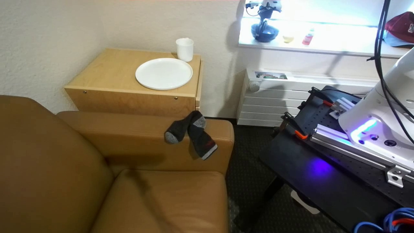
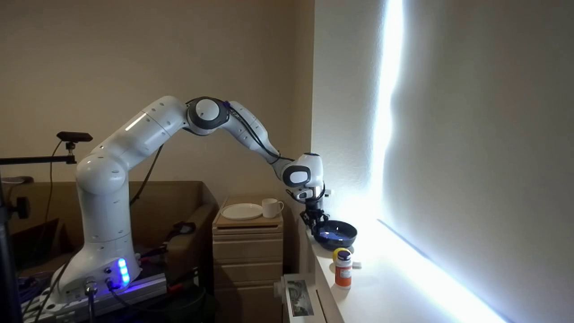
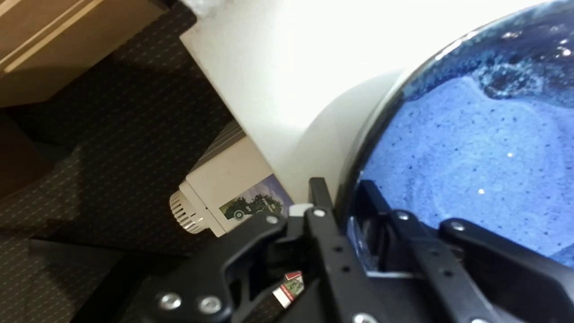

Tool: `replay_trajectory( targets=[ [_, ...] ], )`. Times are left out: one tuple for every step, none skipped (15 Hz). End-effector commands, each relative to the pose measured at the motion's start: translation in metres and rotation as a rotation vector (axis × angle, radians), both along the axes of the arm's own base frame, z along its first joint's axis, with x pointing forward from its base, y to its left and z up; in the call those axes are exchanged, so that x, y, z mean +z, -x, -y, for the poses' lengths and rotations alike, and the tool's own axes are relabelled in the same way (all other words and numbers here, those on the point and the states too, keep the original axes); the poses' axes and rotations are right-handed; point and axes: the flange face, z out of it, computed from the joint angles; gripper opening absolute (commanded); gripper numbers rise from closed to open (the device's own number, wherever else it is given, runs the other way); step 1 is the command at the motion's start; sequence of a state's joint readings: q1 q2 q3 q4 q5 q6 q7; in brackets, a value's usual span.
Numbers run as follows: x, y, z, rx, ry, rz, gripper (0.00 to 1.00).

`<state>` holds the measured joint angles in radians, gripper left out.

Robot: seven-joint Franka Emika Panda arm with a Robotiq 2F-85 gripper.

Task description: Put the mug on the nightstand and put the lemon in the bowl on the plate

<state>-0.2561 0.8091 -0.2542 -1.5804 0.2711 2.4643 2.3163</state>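
Blue speckled glaze lines the round, glossy navy bowl [image 3: 471, 161], which fills the three o'clock side of the wrist view. The black two-fingered gripper [image 3: 346, 190] reaches in from six o'clock, one fingertip outside the bowl's wall, one inside, close together; whether they pinch it, I cannot tell.

In an exterior view, the bowl rests on the white windowsill [image 2: 381, 287], with the jointed white arm [image 2: 148, 130] reaching from nine o'clock. The small round yellow lemon [image 2: 338, 251] lies toward the bowl's six o'clock, partly behind a white-and-orange bottle [image 2: 343, 274] with a dark cap. The boxy light-wood nightstand [image 2: 248, 271] carries the flat round white plate [image 2: 240, 211]; at its three o'clock the plain white cylindrical mug [image 2: 269, 209] stands upright.

In an exterior view, the brown leather-look sofa [image 1: 155, 197] spreads toward eight o'clock, dark grey socks [image 1: 197, 137] draped over its armrest. The mug stands just beside the plate on the nightstand, at the plate's one o'clock. The lemon, pale in the glare, lies at the bowl's three o'clock.
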Motion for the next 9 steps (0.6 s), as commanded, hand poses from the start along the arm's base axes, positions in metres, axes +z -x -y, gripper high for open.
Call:
replay_trajectory(
  targets=[
    [-0.002,0.008,0.002,0.006,0.018,-0.017,0.03],
    [0.002,0.008,0.0,0.009,0.023,-0.014,0.03],
    [0.005,0.008,-0.001,0.017,0.027,-0.015,0.04],
    [0.012,0.008,-0.002,0.022,0.042,-0.01,0.03],
    [0.018,0.009,-0.002,0.027,0.057,-0.007,0.02],
    [0.026,0.009,-0.002,0.033,0.076,-0.005,0.02],
    [0.032,0.012,-0.003,0.038,0.091,-0.006,0.03],
    [0.039,0.016,-0.003,0.043,0.106,-0.005,0.02],
    [0.045,0.021,-0.003,0.049,0.118,-0.001,0.02]
  ],
)
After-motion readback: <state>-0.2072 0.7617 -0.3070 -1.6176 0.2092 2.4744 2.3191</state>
